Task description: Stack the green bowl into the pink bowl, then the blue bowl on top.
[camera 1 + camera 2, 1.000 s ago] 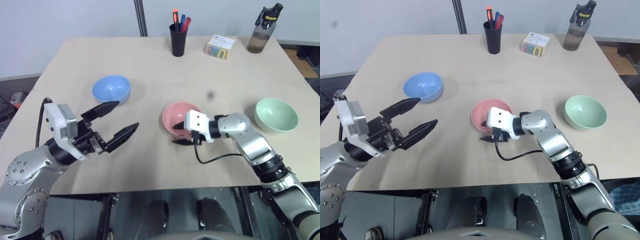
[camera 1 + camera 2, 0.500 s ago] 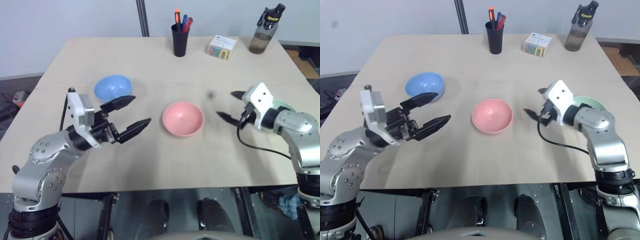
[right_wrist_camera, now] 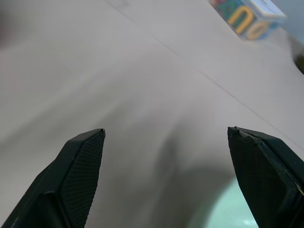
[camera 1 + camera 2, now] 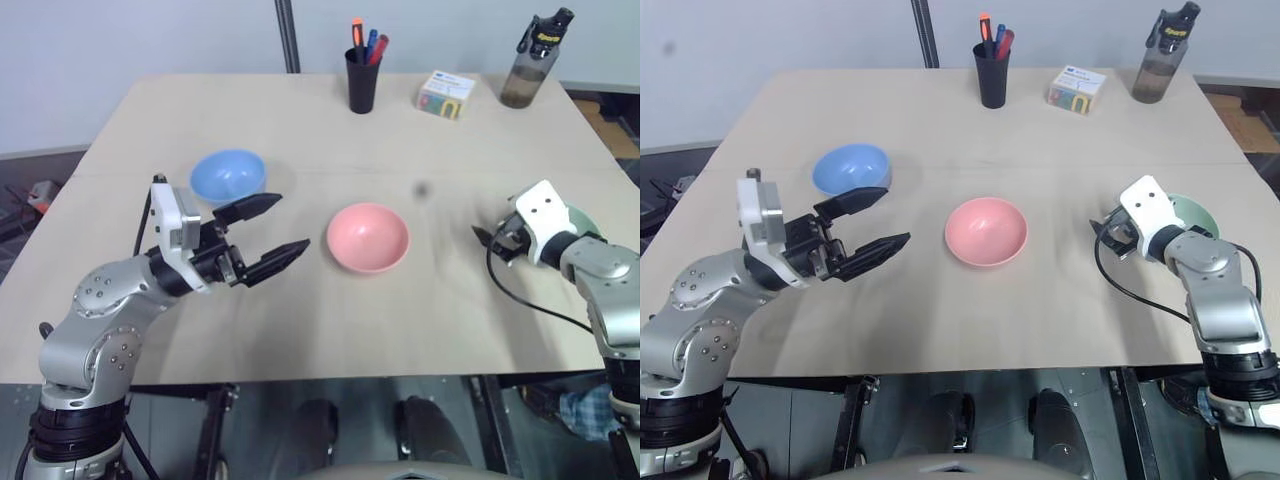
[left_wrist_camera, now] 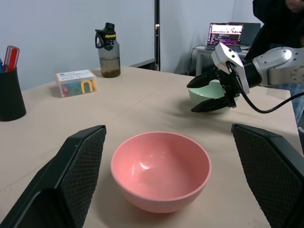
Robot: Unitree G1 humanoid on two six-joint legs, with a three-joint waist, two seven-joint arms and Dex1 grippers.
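Pink bowl (image 4: 367, 237) sits upright and empty near the middle of the table (image 4: 300, 130), nothing stacked in it. Green bowl (image 4: 1196, 212) rests toward the table's right edge, mostly hidden behind the right arm's wrist block in the head views; the left wrist view shows it plainly just behind the right end effector (image 5: 211, 91). Blue bowl (image 4: 228, 176) sits on the left side, well apart from the pink one.

Right end effector: fingers spread wide, nothing between them, tips near the green bowl. Whether a finger touches the rim cannot be told. Left end effector (image 4: 270, 228): fingers spread too, empty, hovering above the table between blue and pink bowls, pointed toward the pink one.

Step in hand, by judgement: the approach to the green bowl, first pickup of the stack. Next move likely calls for one finger inside the rim and one outside, then a pinch, a lift, and a carry over to the pink bowl.

Room: open table lies between green and pink bowls, no clutter in that lane. Pen cup (image 4: 360, 80), small box (image 4: 443, 94) and bottle (image 4: 526, 60) stand along the far edge, well clear. Main risk is the green bowl's nearness to the right edge; a push outward could slide it off.
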